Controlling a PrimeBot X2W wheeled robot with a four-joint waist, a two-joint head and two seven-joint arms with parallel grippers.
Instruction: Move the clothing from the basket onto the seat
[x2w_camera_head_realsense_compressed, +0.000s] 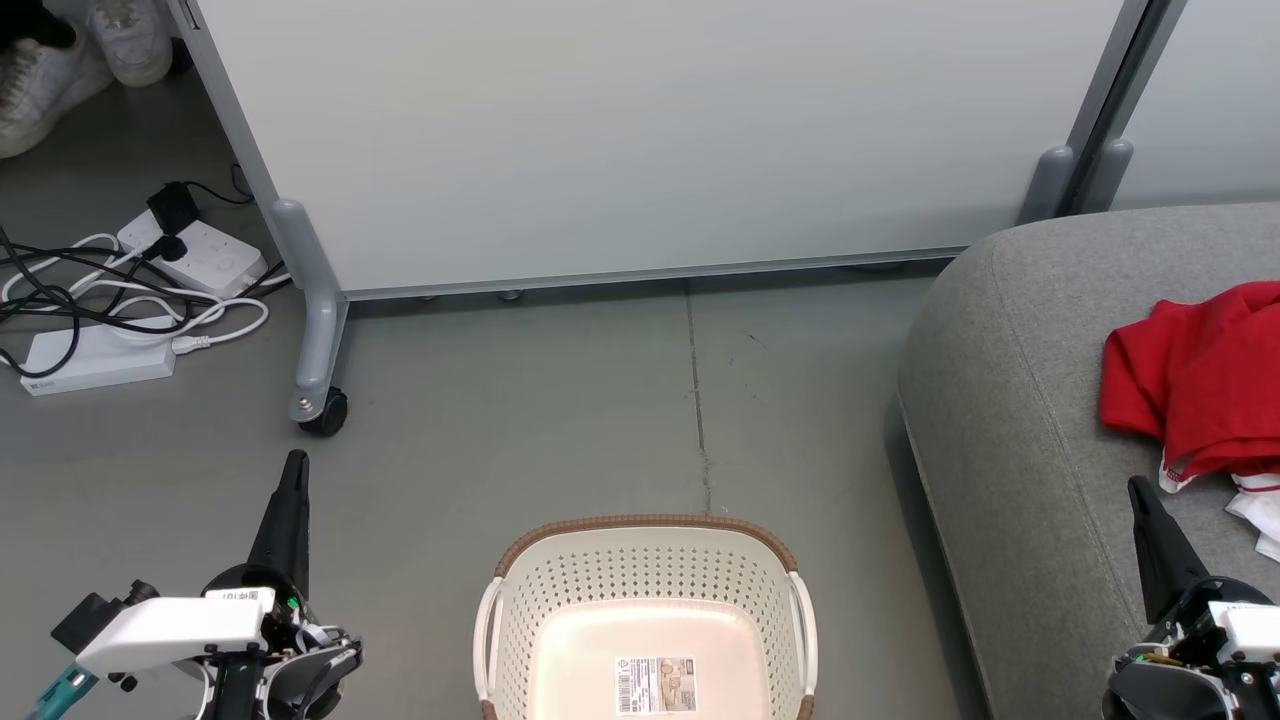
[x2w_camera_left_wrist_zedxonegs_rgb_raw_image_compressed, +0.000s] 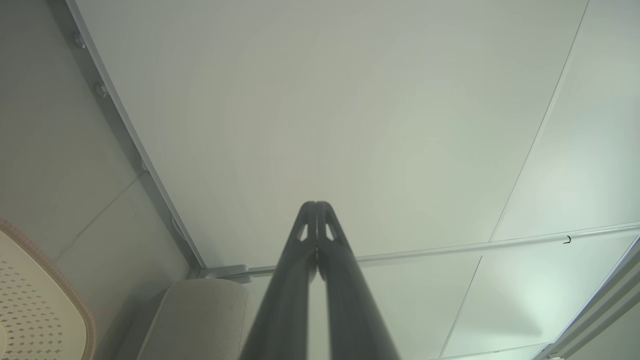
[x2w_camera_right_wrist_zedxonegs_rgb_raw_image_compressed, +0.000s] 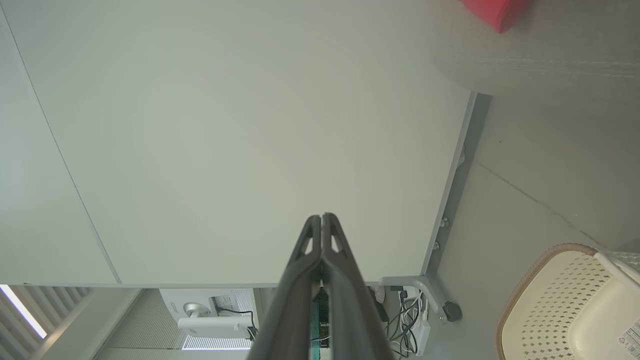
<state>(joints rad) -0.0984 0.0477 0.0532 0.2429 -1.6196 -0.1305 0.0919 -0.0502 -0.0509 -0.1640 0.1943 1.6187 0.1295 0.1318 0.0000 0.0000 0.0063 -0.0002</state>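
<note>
Holds the left gripper (x2w_camera_head_realsense_compressed: 294, 470) low and level above the grey floor (x2w_camera_head_realsense_compressed: 520, 420), fingers (x2w_camera_head_realsense_compressed: 285, 520) clenched tip to tip on nothing. Holds the right gripper (x2w_camera_head_realsense_compressed: 1140, 495) in the same pose in front of the seat (x2w_camera_head_realsense_compressed: 1000, 400), fingers likewise clenched and empty. Points both grippers toward the white partition (x2w_camera_head_realsense_compressed: 650, 140) ahead, and shows each pair pressed together in its wrist view. Places the clothing (x2w_camera_head_realsense_compressed: 1200, 370), a red heap with white trim, on the seat, up and to the right of the right fingertips, near but apart from them. Places the basket (x2w_camera_head_realsense_compressed: 645, 522) on the floor between the two grippers, below both fingertips in the head view and well apart from either pair, with a barcode sticker (x2w_camera_head_realsense_compressed: 655, 685) on its inner floor.
</note>
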